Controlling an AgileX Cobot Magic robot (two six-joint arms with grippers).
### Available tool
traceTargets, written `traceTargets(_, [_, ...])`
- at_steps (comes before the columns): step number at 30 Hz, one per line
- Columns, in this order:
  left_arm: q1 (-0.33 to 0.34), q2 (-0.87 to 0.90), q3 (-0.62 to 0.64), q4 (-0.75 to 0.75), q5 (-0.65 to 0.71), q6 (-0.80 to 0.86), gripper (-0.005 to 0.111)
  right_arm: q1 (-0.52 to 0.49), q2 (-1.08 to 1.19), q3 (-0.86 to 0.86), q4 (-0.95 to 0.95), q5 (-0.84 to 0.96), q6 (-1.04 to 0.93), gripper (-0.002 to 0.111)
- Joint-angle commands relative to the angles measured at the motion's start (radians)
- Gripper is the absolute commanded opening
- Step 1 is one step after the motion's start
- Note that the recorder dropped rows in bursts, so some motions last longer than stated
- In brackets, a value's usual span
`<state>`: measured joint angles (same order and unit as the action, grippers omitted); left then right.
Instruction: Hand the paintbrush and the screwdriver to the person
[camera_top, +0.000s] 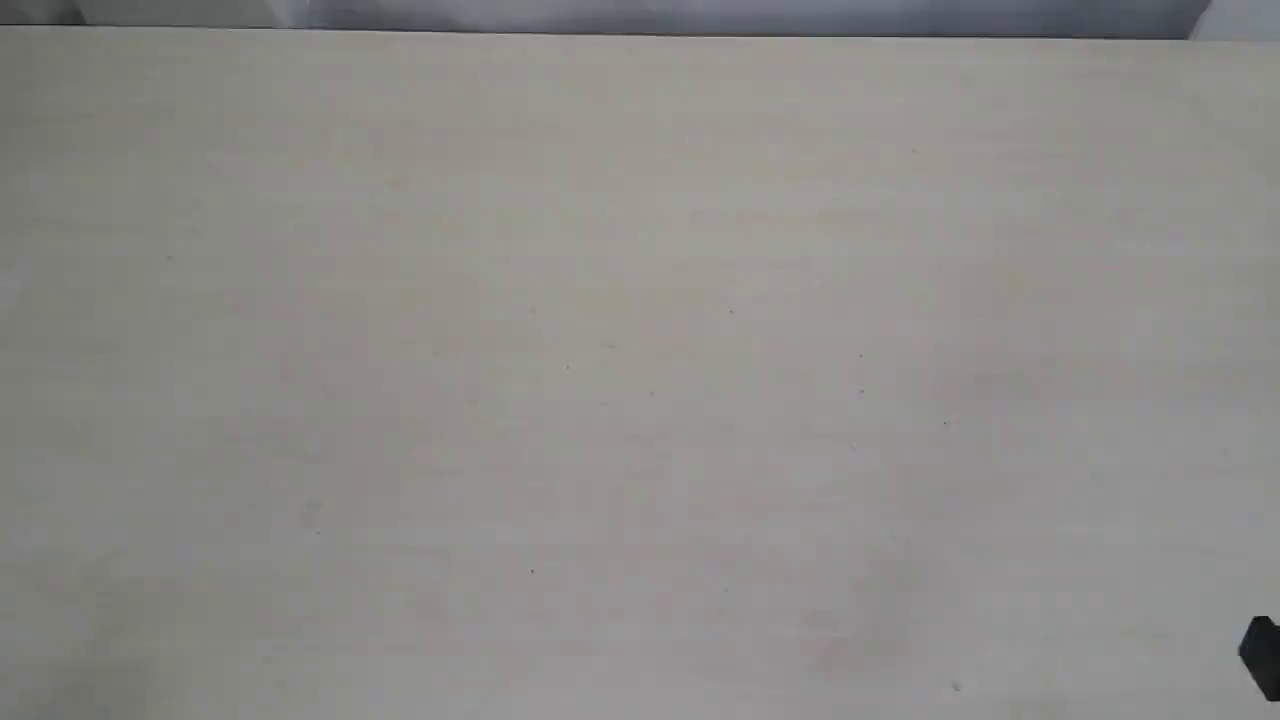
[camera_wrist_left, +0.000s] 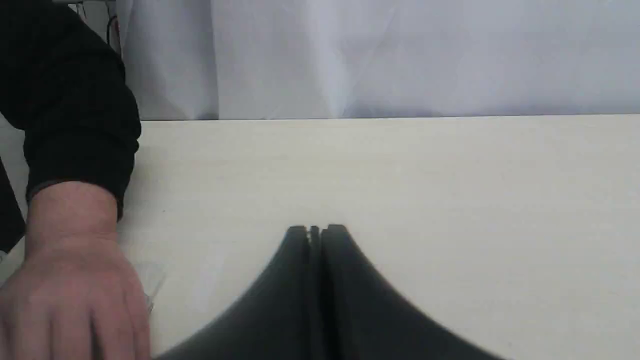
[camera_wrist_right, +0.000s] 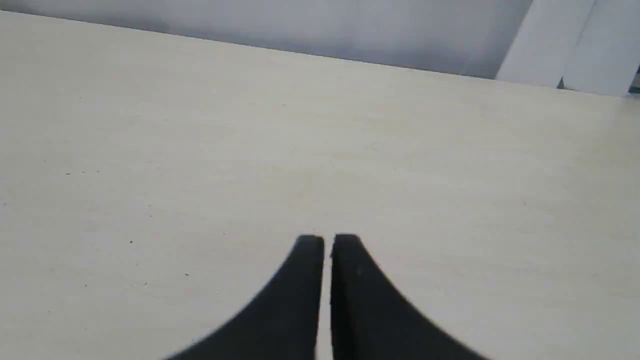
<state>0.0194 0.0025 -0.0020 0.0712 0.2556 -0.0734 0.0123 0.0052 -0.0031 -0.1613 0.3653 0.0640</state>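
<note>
The person (camera_wrist_left: 70, 210) shows only in the left wrist view: a bare, light-skinned hand (camera_wrist_left: 75, 300) held palm down, low at the tabletop (camera_wrist_left: 450, 200), its fingers blurred and cut off by the frame edge. Whether it presses on the surface I cannot tell. The wrist comes out of a black sleeve (camera_wrist_left: 75, 110) of soft matte cloth with a snug cuff. Just beside the hand a faint clear-looking edge lies on the tabletop, too blurred to name. The left claw (camera_wrist_left: 316, 230) sits near the hand but apart from it, with bare surface between; its two black, smooth, outward-flaring fingers are pressed together and grip nothing. The right claw (camera_wrist_right: 327, 239) has the same curved black shape, and its fingers stand nearly together, with only a thin pale slit of tabletop showing between them and nothing pinched. In the exterior view the tabletop (camera_top: 640, 300) fills almost the whole frame: flat, pale cream, matte, with faint grain and a few tiny dark specks. A small black part (camera_top: 1262, 655) juts in at the lower right edge of that view; what it belongs to I cannot tell. Behind the far edge of the tabletop hangs a pale grey-white cloth (camera_wrist_left: 400, 55) with soft folds.
</note>
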Motion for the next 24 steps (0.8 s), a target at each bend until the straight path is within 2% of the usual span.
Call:
traceTargets(1, [-0.008,-0.002,0.002,-0.004,-0.006,-0.002,0.000,-0.021,-0.005,0.003,-0.005,0.003,-0.007,0.005])
traceTargets(24, [-0.008,-0.002,0.002,-0.001,-0.008,-0.002,0.000,-0.026,-0.005,0.003,-0.005,0.007,-0.027,0.005])
